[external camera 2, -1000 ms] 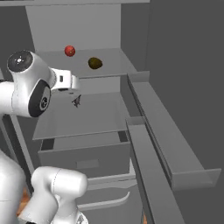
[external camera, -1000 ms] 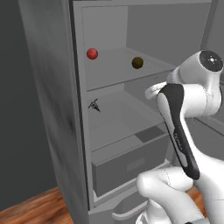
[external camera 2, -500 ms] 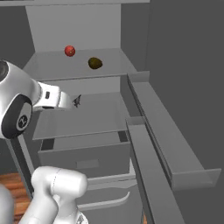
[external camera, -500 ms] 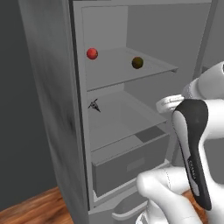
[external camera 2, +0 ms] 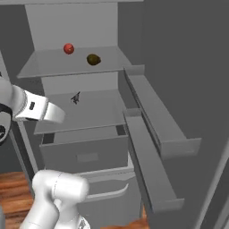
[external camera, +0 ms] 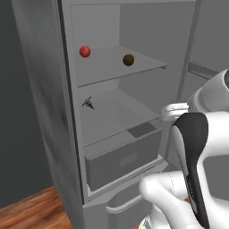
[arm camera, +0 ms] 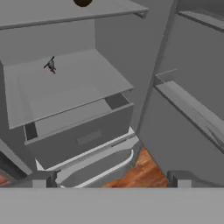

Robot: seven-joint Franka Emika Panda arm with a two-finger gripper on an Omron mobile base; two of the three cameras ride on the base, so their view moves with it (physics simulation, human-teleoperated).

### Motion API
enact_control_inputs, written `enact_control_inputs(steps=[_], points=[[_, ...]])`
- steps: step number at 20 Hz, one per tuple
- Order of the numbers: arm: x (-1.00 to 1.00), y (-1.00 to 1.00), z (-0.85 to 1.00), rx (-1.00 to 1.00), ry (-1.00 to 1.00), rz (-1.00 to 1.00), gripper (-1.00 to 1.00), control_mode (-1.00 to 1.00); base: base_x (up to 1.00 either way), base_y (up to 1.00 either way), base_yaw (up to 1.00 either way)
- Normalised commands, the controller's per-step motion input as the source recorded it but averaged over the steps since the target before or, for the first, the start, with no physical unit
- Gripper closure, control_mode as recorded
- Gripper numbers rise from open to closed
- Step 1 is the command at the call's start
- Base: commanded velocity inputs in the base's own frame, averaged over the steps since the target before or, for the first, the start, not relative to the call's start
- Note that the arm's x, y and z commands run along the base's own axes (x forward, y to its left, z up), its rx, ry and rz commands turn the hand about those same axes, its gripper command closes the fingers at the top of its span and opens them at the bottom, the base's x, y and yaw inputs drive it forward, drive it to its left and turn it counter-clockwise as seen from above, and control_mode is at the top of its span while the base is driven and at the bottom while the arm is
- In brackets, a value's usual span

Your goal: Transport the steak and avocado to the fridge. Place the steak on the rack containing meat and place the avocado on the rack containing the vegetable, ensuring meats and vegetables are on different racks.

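The fridge [external camera: 44,89] stands open. On its upper shelf, the rack containing the vegetable [external camera: 107,71], the dark olive avocado [external camera: 128,59] [external camera 2: 93,59] rests to the right of a red-orange ball [external camera: 84,51] [external camera 2: 68,48]. In the hand view the avocado [arm camera: 82,2] sits at the top edge, far ahead of and above my gripper [arm camera: 109,180]. The gripper is open, with nothing between its fingertips [arm camera: 39,179]. The steak is out of view. A tiny dark item [external camera: 88,103] [arm camera: 51,65], too small to identify, lies on the lower shelf [arm camera: 65,94].
A grey drawer [external camera: 123,156] sits under the lower shelf. The open door's bins [external camera 2: 156,120] jut out on the right. My white arm [external camera: 192,147] [external camera 2: 36,107] stands in front of the fridge. Wooden floor [arm camera: 140,173] shows below.
My arm has drawn back from the shelves, going right and lower in the left base view. The avocado and the red ball have stayed where they were.
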Motion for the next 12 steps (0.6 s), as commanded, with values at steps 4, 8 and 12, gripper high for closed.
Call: enact_control_inputs(steps=[4, 8, 12], points=[[0.00, 0.00, 0.00, 0.00, 0.00, 0.00, -1.00, 1.00, -1.00, 0.22, -0.15], [0.00, 0.00, 0.00, 0.00, 0.00, 0.00, -1.00, 1.00, -1.00, 1.00, -0.06], [0.00, 0.00, 0.00, 0.00, 0.00, 0.00, -1.00, 1.00, -0.50, 1.00, -0.22]])
